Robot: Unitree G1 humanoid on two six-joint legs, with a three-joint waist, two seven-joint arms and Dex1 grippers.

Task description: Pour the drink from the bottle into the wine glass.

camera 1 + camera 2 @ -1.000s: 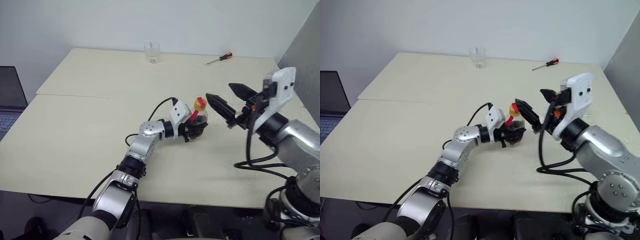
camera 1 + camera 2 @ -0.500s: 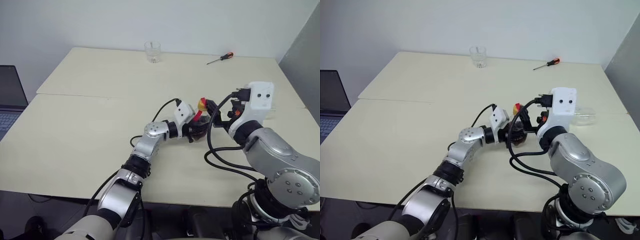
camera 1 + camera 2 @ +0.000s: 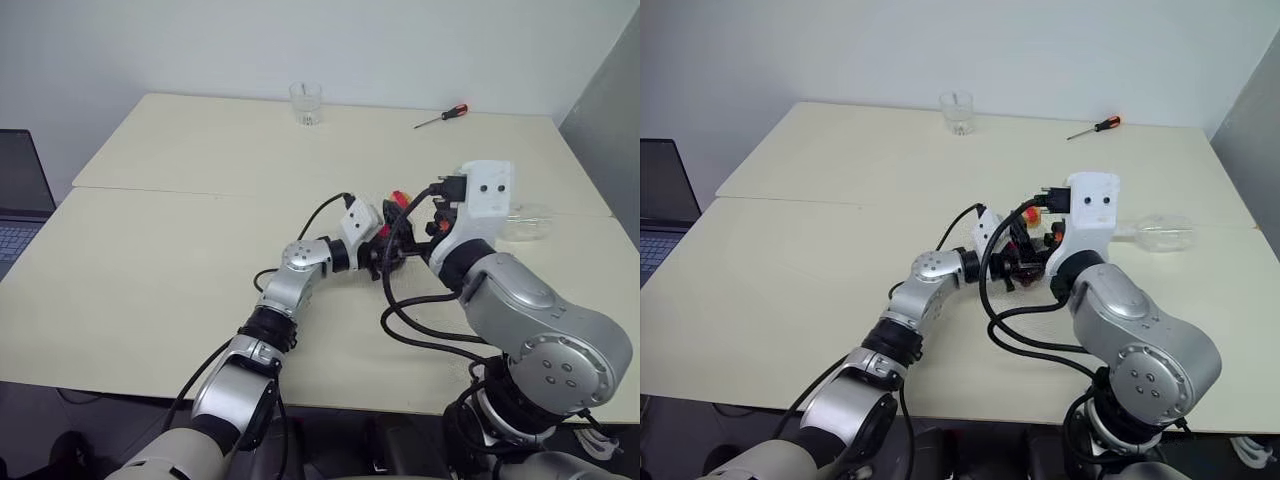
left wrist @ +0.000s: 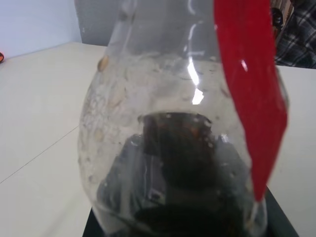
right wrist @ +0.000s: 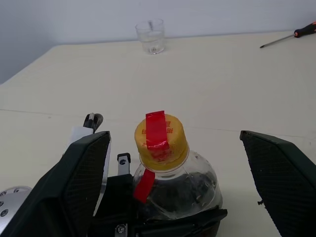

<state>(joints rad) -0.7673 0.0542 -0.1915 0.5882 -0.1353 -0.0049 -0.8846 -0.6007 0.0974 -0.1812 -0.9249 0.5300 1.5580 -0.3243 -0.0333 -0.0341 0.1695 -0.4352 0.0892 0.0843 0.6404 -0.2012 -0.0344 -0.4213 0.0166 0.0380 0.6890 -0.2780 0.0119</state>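
Holding the bottle (image 5: 170, 170) upright mid-frame, left gripper (image 3: 385, 255) jaws clamp its body while right gripper (image 5: 180, 173) jaws gape wide, flanking the yellow cap (image 5: 160, 138).

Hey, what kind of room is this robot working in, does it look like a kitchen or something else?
Probably an office or lab room, not a kitchen: plain pale work tables pushed together against a bare white wall, a laptop at the side, and a screwdriver lying on the far table.
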